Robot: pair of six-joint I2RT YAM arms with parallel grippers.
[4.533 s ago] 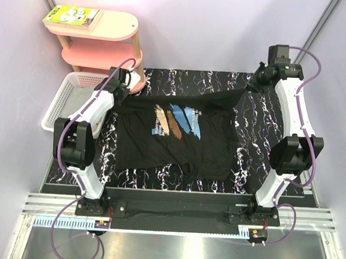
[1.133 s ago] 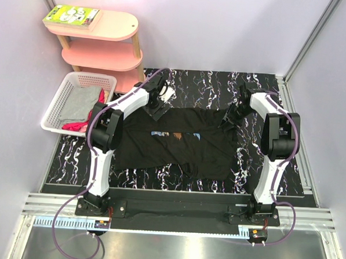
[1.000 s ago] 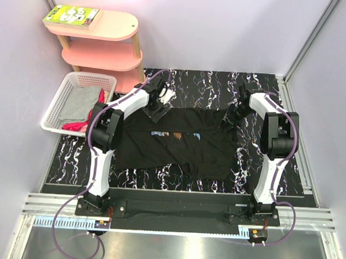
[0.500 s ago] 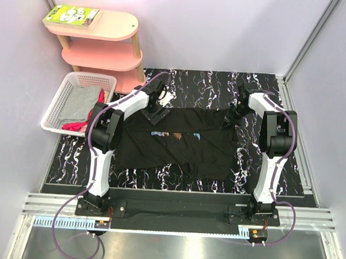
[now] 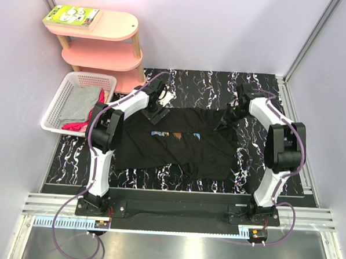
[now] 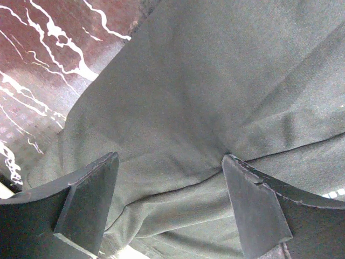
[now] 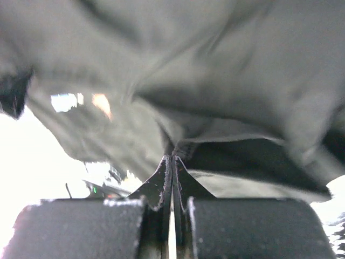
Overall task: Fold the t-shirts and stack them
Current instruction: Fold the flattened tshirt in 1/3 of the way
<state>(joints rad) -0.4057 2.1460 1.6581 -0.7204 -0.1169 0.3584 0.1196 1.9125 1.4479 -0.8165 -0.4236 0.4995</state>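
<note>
The black t-shirt (image 5: 178, 147) lies spread on the marbled table (image 5: 198, 87), its far edge folded over so only a strip of the print (image 5: 174, 134) shows. My left gripper (image 5: 156, 111) hovers open over the shirt's far left corner; in the left wrist view its fingers (image 6: 86, 205) straddle rumpled black cloth (image 6: 215, 81) with nothing pinched. My right gripper (image 5: 227, 119) is at the far right corner. In the right wrist view the right gripper (image 7: 172, 162) is shut on a fold of the black shirt (image 7: 215, 65). Grey (image 5: 81, 104) and red (image 5: 74, 126) t-shirts lie in the basket.
A white lattice basket (image 5: 58, 100) stands off the table's left edge. Behind it is a pink shelf unit (image 5: 102, 44) with a book (image 5: 71, 15) on top. Metal frame posts rise at both back corners, and the arm bases are at the near edge.
My right gripper has closed on the shirt's far right corner and its elbow has swung outward to the right. The left gripper has opened, lower and further right than it was.
</note>
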